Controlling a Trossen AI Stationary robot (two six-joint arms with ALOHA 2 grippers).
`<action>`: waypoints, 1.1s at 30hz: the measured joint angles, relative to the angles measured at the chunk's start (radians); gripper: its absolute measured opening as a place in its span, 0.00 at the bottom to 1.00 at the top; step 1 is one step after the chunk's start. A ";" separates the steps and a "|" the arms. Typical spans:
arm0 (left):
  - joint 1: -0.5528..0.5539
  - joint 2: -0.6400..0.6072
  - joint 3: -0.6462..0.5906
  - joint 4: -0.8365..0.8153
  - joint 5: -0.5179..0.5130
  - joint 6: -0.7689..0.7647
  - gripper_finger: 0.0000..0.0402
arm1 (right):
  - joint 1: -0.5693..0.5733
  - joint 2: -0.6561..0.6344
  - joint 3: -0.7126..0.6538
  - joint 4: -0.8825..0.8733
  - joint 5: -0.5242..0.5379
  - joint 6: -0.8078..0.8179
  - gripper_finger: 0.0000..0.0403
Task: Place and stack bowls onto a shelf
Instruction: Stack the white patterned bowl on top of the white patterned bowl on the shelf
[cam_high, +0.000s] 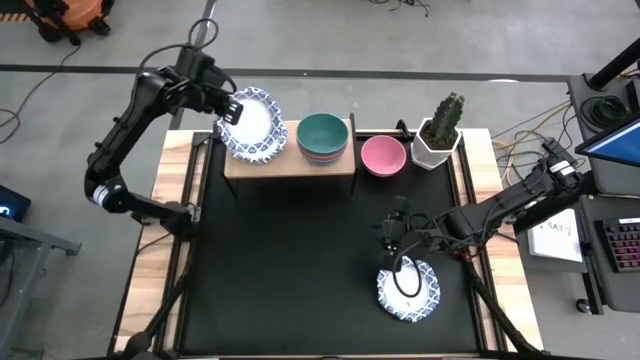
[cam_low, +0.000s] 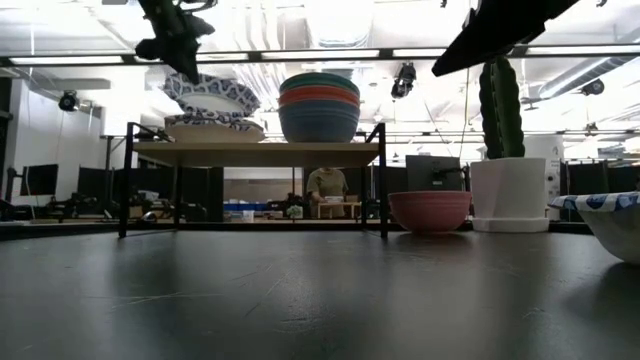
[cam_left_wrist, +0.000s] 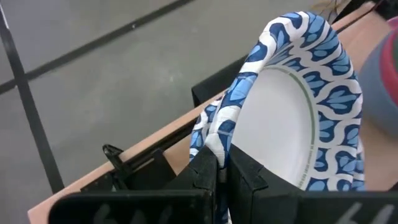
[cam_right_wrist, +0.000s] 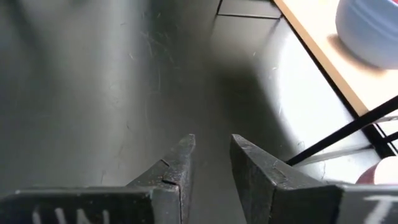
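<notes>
black mat (cam_high: 300, 260) on wood table (cam_high: 160, 250); left claw (cam_high: 232, 108) clamped on patterned bowl (cam_high: 255, 125); right claw (cam_right_wrist: 211, 165) apart.

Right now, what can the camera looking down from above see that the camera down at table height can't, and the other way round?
Only the high view shows both whole dark arms.

Only the low view shows the shelf's thin black legs and a person far behind.

Both show the left claw gripping a blue-patterned white bowl above the light-wood shelf, the stacked plain bowls, the pink bowl and the cactus.
</notes>
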 joint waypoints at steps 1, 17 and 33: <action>0.000 0.008 0.000 -0.003 0.000 0.000 0.00 | 0.000 0.000 -0.002 0.000 0.002 0.003 0.23; 0.000 0.031 0.000 -0.017 -0.003 0.042 0.26 | 0.000 0.000 -0.004 0.025 0.034 -0.009 0.24; 0.000 -0.016 -0.080 0.150 -0.115 0.116 0.16 | 0.000 0.000 -0.006 0.081 0.110 -0.007 0.24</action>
